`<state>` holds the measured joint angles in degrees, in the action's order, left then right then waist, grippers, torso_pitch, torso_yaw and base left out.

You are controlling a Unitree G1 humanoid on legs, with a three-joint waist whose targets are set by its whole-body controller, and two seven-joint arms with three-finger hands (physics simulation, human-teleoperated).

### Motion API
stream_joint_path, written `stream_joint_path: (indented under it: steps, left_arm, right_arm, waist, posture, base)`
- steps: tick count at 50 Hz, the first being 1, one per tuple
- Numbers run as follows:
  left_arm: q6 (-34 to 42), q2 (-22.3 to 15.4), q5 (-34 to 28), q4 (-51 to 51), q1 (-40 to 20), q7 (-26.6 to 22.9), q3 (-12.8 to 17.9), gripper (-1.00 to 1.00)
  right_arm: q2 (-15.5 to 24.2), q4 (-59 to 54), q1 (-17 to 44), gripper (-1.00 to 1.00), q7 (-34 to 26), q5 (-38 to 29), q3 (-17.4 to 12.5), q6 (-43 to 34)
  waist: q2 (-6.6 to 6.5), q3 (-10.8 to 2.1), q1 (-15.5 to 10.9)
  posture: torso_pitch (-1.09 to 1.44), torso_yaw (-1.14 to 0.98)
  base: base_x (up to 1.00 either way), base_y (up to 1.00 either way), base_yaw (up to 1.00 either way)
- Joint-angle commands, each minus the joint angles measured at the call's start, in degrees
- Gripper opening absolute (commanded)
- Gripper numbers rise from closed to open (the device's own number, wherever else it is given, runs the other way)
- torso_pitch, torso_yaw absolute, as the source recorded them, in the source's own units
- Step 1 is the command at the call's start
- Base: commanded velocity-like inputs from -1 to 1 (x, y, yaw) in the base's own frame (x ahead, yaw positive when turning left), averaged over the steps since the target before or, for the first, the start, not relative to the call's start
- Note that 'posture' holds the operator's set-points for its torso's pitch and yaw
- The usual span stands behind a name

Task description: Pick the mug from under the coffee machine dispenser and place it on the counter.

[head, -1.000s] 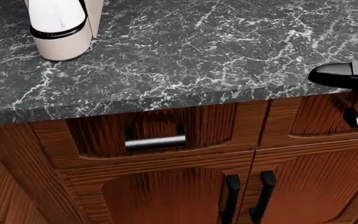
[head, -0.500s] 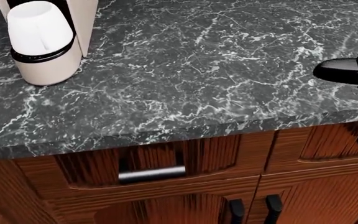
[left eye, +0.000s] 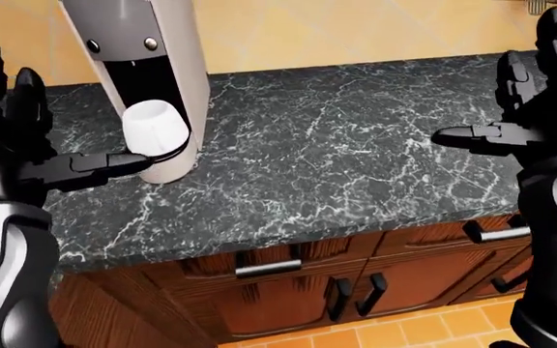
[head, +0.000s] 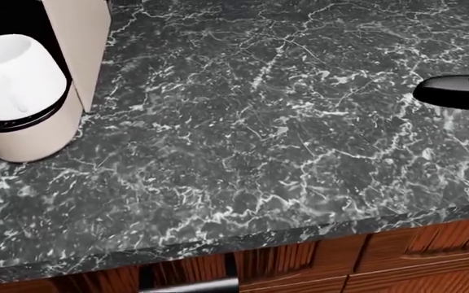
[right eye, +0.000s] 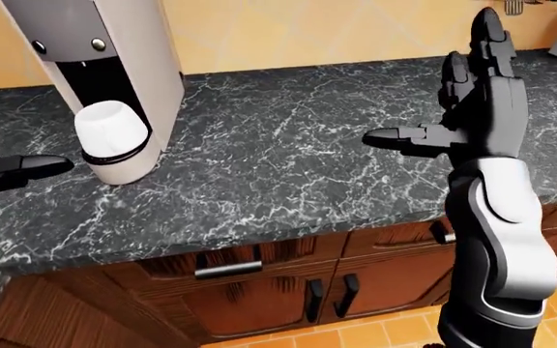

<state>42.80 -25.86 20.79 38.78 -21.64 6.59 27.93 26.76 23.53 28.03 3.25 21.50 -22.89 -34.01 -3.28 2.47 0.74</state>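
We face the dark marble counter (left eye: 356, 159), w/ wood cabinets (left eye: 356, 283) below and a yellow wall above. At the eye views' left stands the coffee machine (right eye: 94, 65), tall, grey and cream. The white mug (left eye: 155, 130) sits in its bay under the dispenser, on the round base, tilted in the render (upside down or not, we can't tell).

Our right hand (right eye: 472, 101) is raised over the counter's right side, fingers spread wide, thumb out, holding nothing, well apart from the mug. Our left hand (left eye: 27, 145) is up too, fingers splayed, empty; its thumb (left eye: 105, 165) points at the mug's lower edge, just beside it, contact unclear.

Progress, as we judge it: approach only. No grasp yet; the lift out of the bay and the set-down on bare counter are all left to do.
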Motion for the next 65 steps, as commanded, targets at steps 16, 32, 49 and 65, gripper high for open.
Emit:
stream_joint_path:
  steps: [16, 32, 49, 65]
  left_arm:
    - [-0.9, -0.7, -0.1, 0.9, -0.8, 0.2, 0.6, 1.0]
    - [-0.5, -0.3, 0.0, 1.4, -0.2, 0.3, 0.7, 1.0]
    - [7.2, 1.3, 2.0, 2.5, -1.6, 3.4, 0.2, 1.0]
    - [14.9, 5.8, 5.0, 7.3, -2.5, 13.6, -3.5, 1.0]
  right_arm:
    - [0.4, -3.0, 2.7, 1.0, 4.6, -2.7, 1.3, 4.2]
    - [-0.8, -1.4, 1.4, 1.0, 3.6, -4.7, 1.1, 3.8]
    - [0.3, 0.9, 2.7, 1.0, 7.7, 0.0, 0.1, -8.0]
    - [0.8, 0.4, 2.6, 1.0, 6.7, 1.3, -0.4, -8.8]
  waist:
    - [3.83, -0.75, -1.5]
    - [1.39, -1.82, -3.0]
    - [3.29, -1.16, -1.2]
    - [3.63, -1.3, -0.8]
  posture:
    - [0.0, 0.0]
    - [0.0, 0.0]
    - [0.0, 0.0]
    - [0.0, 0.0]
  base:
    - [0.02, 0.0, 0.0]
    - [0.0, 0.0, 0.88]
    - [0.0, 0.04, 0.0]
    - [0.0, 0.0, 0.0]
